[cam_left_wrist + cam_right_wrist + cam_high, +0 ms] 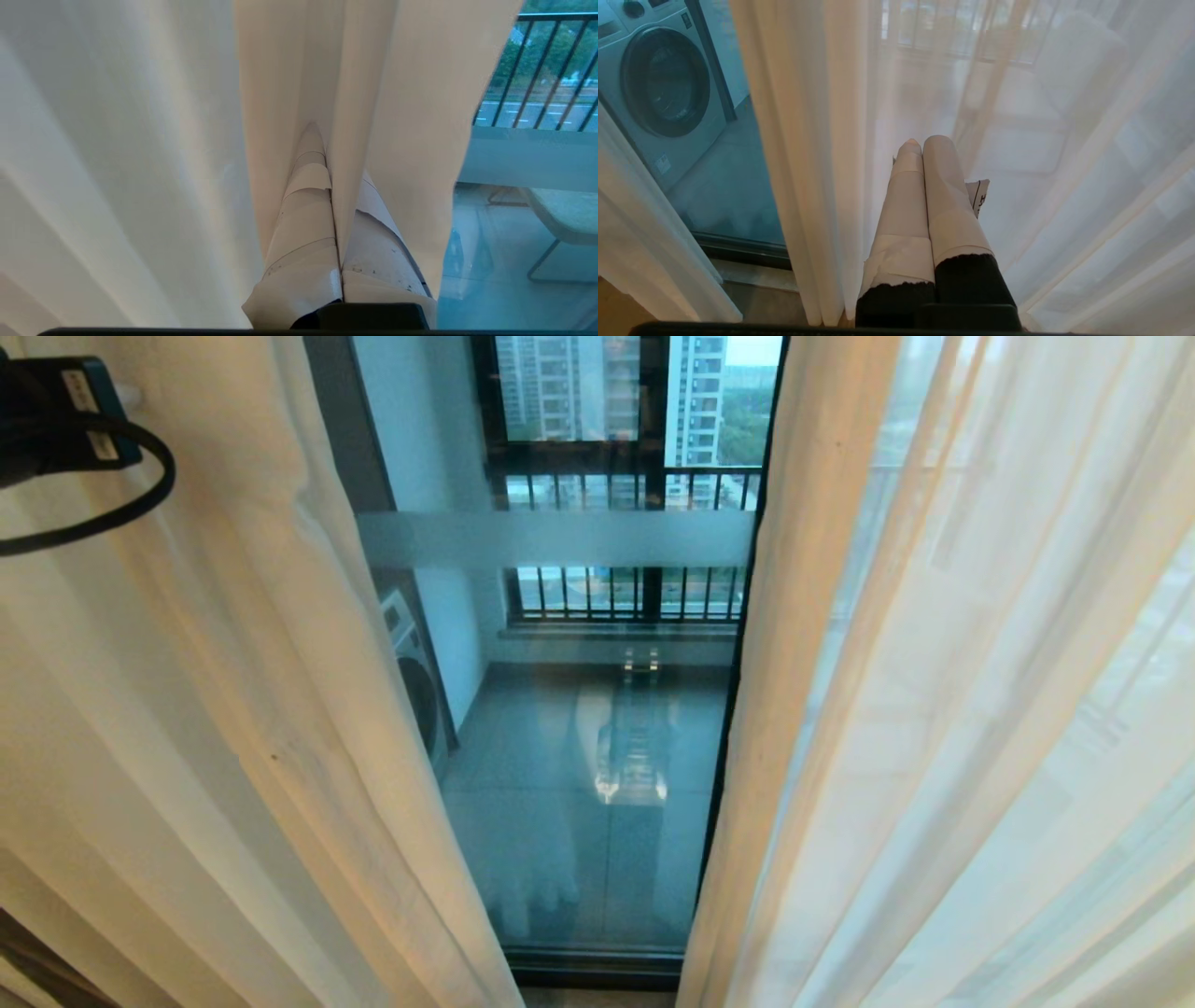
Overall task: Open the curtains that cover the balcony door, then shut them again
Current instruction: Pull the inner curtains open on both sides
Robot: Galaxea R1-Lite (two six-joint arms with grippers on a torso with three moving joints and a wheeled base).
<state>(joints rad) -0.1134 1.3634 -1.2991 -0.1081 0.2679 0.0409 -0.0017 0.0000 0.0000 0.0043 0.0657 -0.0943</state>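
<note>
The cream curtains hang parted. The left panel (187,709) and the right panel's edge (794,616) frame a bare strip of the balcony door (579,784), glass with a frosted stripe (560,539). My left gripper (327,140), its fingers wrapped in pale tape, is shut on a vertical fold of the left curtain (373,93); the fabric runs down between the fingers. Only the left arm's black wrist (56,420) shows in the head view, high at the left. My right gripper (924,142) is shut on nothing, pointing at the sheer fabric (1064,140) beside the right curtain's edge (808,140).
Thin white sheer (1027,663) fills the right side. Behind the glass stand a washing machine (415,681) at the left, a black-barred railing window (635,476) at the far end and a chair (565,214). The door's black bottom track (597,966) lies low.
</note>
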